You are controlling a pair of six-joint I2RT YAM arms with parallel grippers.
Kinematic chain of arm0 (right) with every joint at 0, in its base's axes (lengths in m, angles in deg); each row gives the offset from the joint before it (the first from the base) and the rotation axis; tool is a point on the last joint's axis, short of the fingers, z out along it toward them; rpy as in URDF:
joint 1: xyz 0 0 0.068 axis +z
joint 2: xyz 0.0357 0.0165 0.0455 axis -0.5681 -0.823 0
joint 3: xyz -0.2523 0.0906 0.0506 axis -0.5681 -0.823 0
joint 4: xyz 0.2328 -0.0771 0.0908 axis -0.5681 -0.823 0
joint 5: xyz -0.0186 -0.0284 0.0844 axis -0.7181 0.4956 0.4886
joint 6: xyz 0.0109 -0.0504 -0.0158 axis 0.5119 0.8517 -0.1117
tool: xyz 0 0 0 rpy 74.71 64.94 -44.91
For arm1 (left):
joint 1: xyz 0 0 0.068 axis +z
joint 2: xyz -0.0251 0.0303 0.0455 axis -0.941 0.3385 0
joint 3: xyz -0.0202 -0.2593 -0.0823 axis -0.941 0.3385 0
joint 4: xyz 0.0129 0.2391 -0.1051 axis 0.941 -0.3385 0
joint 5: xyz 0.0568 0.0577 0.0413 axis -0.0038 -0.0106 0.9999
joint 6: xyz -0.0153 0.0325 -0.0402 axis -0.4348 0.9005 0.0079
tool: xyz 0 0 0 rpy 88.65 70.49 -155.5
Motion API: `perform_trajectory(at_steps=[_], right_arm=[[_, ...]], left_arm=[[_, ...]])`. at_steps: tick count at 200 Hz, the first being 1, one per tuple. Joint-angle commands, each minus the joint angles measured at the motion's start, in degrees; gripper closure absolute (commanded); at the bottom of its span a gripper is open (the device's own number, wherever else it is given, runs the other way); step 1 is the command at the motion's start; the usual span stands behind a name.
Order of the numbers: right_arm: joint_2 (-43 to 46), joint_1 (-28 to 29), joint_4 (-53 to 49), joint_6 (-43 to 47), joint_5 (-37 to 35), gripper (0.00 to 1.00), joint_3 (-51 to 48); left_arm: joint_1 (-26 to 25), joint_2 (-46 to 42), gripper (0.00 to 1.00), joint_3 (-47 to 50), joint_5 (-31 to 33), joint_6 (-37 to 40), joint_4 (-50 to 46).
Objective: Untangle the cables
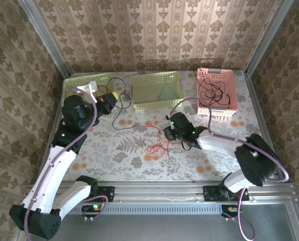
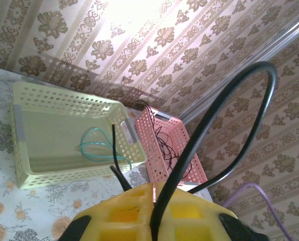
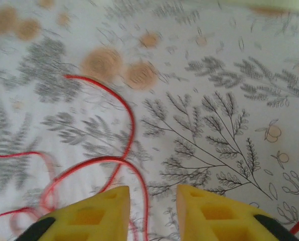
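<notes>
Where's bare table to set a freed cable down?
Free: cloth between left arm and red cable, plus the near strip along the rail. Crowded: centre around right gripper, and the black cable loops left of the middle basket.

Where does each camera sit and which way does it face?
Top external: above and behind, looking down on the floral table; left arm and right arm show.
Left wrist: on the left arm, facing the yellow-green basket and pink basket; left gripper shows, shut on a black cable.
Right wrist: on the right arm, looking down at a red cable; open right gripper shows.
Shared: top external and left wrist both show those baskets.
</notes>
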Motion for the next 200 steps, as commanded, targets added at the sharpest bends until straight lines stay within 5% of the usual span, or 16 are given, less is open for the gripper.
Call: perform_trajectory(at_steps=[1,36,122,135,174,200], right_arm=[[11.56,3.33,1.95,1.82,3.24,0.55,1.45],[13.24,7.33,5.29,2.43,11.11,0.37,7.94],[-8.51,14.0,17.82,-7.63,19.18,0.33,26.37],[-10.06,14.12,17.37,-8.34,16.85,0.42,27.55],[-8.41,13.96,15.48,-8.61,10.79,0.99,24.93],[-2.8,13.83,13.94,-7.38,6.91,1.0,18.38]], left_arm=[[0.31,0.42,1.0,0.11,-2.24,-3.11,2.88],[-0.1,1.86,1.0,2.47,-3.43,-5.72,6.13],[-1.16,-0.05,1.0,5.47,-0.65,-6.38,6.18],[-1.13,-0.23,1.0,5.84,-0.83,-6.63,6.28],[-0.5,-2.08,1.0,5.74,0.15,-4.74,4.03],[1.65,-3.08,1.0,5.97,0.28,-4.05,3.1]])
